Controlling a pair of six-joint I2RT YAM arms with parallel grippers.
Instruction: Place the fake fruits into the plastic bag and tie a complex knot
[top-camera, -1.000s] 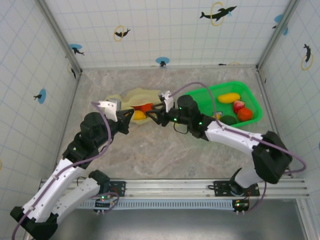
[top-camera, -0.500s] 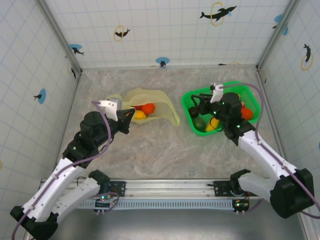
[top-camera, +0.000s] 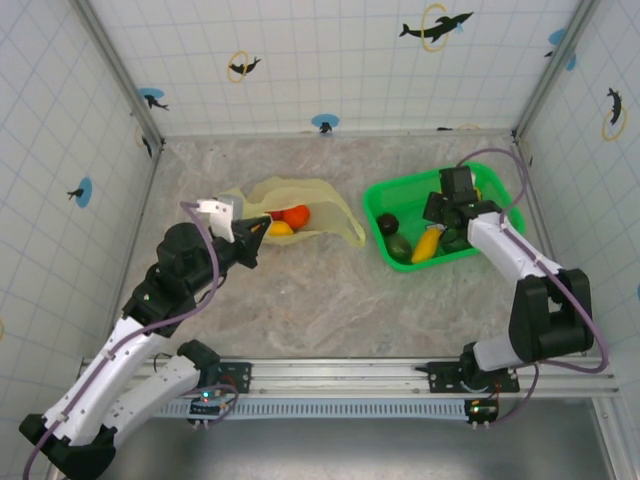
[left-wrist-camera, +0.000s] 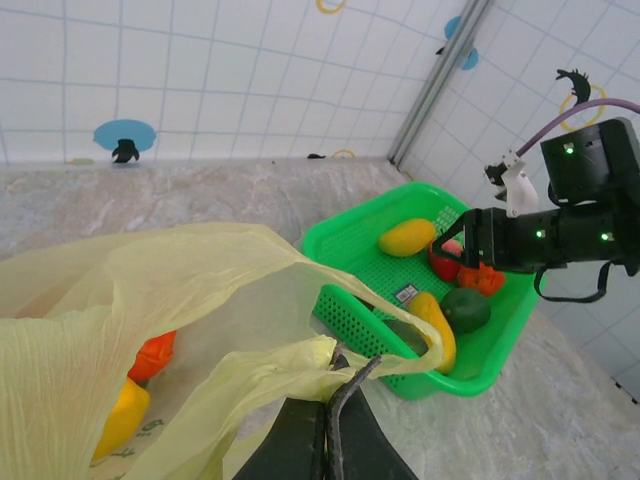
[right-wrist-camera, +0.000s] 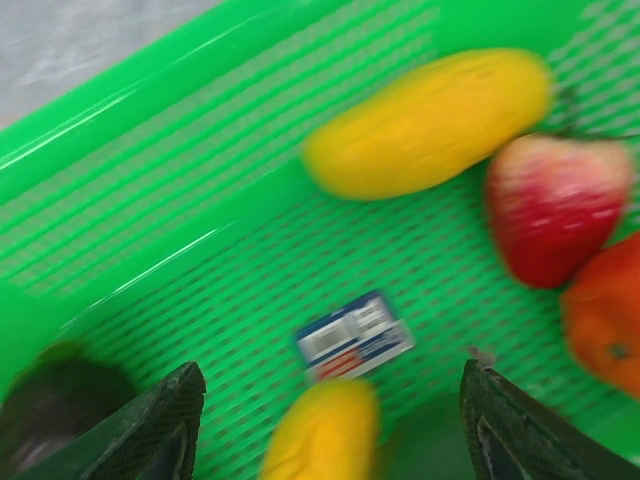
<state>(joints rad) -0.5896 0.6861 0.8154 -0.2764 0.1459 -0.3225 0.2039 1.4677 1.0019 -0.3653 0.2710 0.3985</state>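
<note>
A: L hand (left-wrist-camera: 333, 392) is pinched tight on the rim of the plastic bag (left-wrist-camera: 190, 290), lifting its mouth open toward the green basket (top-camera: 378, 196). The bag lies on the table (top-camera: 320, 320) left of centre, w/ an orange-red fruit (top-camera: 296, 214) and a yellow fruit (top-camera: 279, 229) inside.

B: R hand (right-wrist-camera: 335, 410)?

A: Fingers apart, nothing between them, low over the basket. I'd drop straight onto the small yellow fruit (right-wrist-camera: 325, 425) right under it and close across its narrow side. Then lift clear of the basket wall before swinging to the bag. L mustn't slacken, or the mouth flops shut.

B: Anything unclear?

A: R wrist view is smeared. The dark fruit (right-wrist-camera: 50, 395) is cut off by the corner and a finger, and the orange fruit (right-wrist-camera: 605, 340) runs off the edge. Can't tell if more fruits sit deeper in the bag, since the film's folded over.
</note>
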